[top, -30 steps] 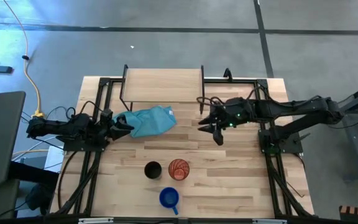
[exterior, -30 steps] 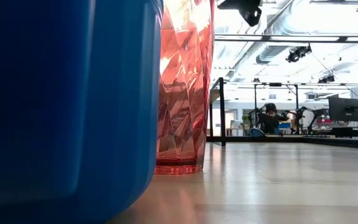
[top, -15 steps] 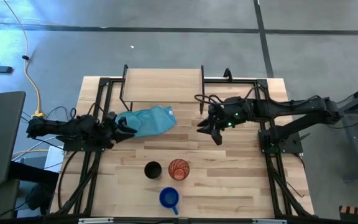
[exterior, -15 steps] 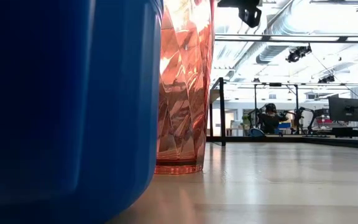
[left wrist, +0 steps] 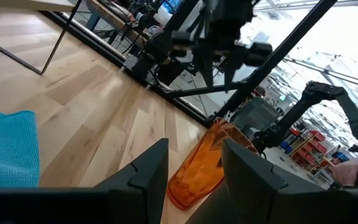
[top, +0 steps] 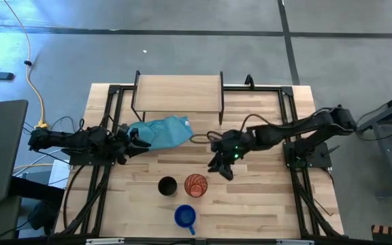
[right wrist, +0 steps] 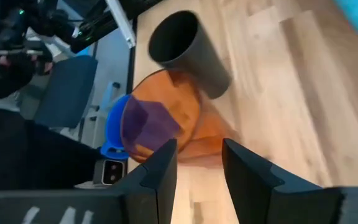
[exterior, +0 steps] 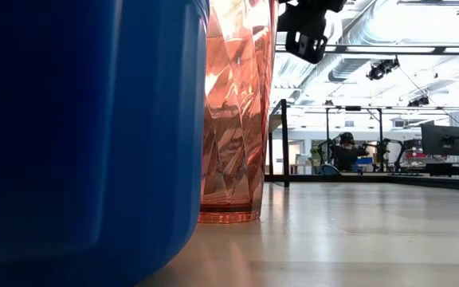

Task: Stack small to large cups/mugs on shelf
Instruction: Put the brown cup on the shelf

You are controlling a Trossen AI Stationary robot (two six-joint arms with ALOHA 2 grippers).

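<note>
Three vessels stand upright near the table's near edge: the black cup, the red-orange tumbler just right of it, and the blue mug nearest the edge. My right gripper hovers open, just right of and beyond the tumbler, touching nothing. Its wrist view looks down on the black cup, the tumbler and the mug past the open gripper. My left gripper waits open at the table's left, beside the teal cloth. The shelf stands at the far edge.
A teal cloth lies crumpled in front of the shelf, left of centre. Black frame rails run along both table sides. Bare wood lies right of the cups. In the low view the mug and tumbler fill the left half.
My right gripper has moved from beside the shelf's right end toward the table's near edge and a little left, coming down close to the tumbler's right side. The cups, cloth and shelf have stayed put.
</note>
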